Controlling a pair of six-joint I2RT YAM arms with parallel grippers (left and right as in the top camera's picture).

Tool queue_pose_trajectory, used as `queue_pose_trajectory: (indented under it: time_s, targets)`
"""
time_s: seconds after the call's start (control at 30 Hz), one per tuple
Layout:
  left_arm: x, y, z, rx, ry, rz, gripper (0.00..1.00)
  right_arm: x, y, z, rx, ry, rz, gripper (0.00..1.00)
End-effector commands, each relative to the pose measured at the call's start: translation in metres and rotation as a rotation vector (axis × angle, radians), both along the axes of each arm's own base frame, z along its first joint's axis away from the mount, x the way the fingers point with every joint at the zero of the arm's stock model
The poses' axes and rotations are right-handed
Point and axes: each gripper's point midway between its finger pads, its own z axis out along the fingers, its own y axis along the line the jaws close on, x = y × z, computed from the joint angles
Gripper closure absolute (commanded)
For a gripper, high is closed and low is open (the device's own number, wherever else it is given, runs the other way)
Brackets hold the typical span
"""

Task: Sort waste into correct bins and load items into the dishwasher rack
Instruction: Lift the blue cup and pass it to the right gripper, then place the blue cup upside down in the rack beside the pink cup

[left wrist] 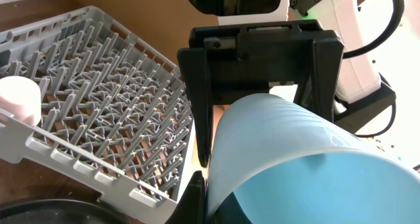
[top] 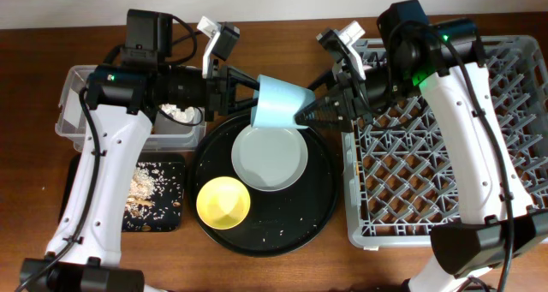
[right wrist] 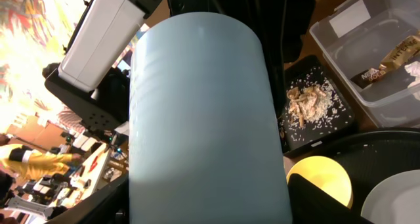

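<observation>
**Item:** blue cup [top: 278, 104].

**Position:** in the air, tilted, between the two sets of fingers. Its open end faces the left fingers [left wrist: 195, 199] and its closed end faces the right fingers [left wrist: 195, 106]. It touches neither the counter [top: 274, 22] nor anything standing on it. Directly beneath the fingers lie the plate [top: 270, 159] and the round tray [top: 325, 198].

**Left fingers:** clenched at the rim end. One finger shows against the outer wall and its partner shows inside the mouth. They are judged to be carrying the cup.

**Right fingers:** one on each side of the cup's body, which runs lengthwise between them. I cannot tell whether they press the wall or merely straddle it.

**Handling (judged):**
- Light, thin-walled plastic with a smooth, faintly ribbed skin.
- Stiff near the base and springier at the rim.
- Likely to slip or swivel under a weak pinch, and to flex under a hard one.

**Best hold (judged):** across the body toward the base, with both pads flat on opposite walls.

**Destination:** rack [top: 411, 181], just behind the right fingers. A pink cup [left wrist: 16, 98] already sits in it.
</observation>
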Motion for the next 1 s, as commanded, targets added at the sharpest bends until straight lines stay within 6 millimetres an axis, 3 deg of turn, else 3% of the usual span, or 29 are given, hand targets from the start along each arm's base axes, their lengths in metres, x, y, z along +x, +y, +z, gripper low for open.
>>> queue_pose_trajectory:
  time_s: [0.0,0.17,0.33,0.5,0.67,0.73,0.8,0.87,0.97]
  targets:
    - [-0.007,-0.001,0.013,-0.042,-0.031,-0.034,1.00,-0.007,0.009,0.000,0.000,-0.015,0.035,0.29]
    - [-0.005,-0.001,0.010,-0.024,-0.027,-0.020,0.96,0.000,0.009,0.003,0.023,-0.060,0.029,0.51]
    - [0.000,0.003,-0.011,0.080,0.029,0.049,0.75,0.009,0.001,0.004,0.031,-0.080,0.000,0.51]
    - [0.001,0.007,-0.031,0.182,0.089,0.100,0.73,0.012,0.000,0.008,0.057,-0.097,-0.005,0.51]
    - [-0.007,-0.009,-0.050,0.301,0.082,0.096,0.72,0.014,-0.001,0.010,0.070,-0.105,-0.008,0.51]
    - [-0.004,-0.007,-0.057,0.344,0.071,0.119,0.66,0.016,-0.004,0.010,0.068,-0.105,-0.017,0.50]
    - [0.010,0.006,-0.069,0.421,0.100,0.209,0.59,0.022,-0.011,0.009,0.059,-0.086,-0.046,0.51]
    - [0.024,0.025,-0.078,0.479,0.135,0.307,0.58,0.027,-0.018,0.006,0.038,-0.083,-0.070,0.51]
    - [0.046,0.064,-0.088,0.539,0.209,0.472,0.57,0.039,-0.032,-0.021,-0.131,-0.055,-0.139,0.51]
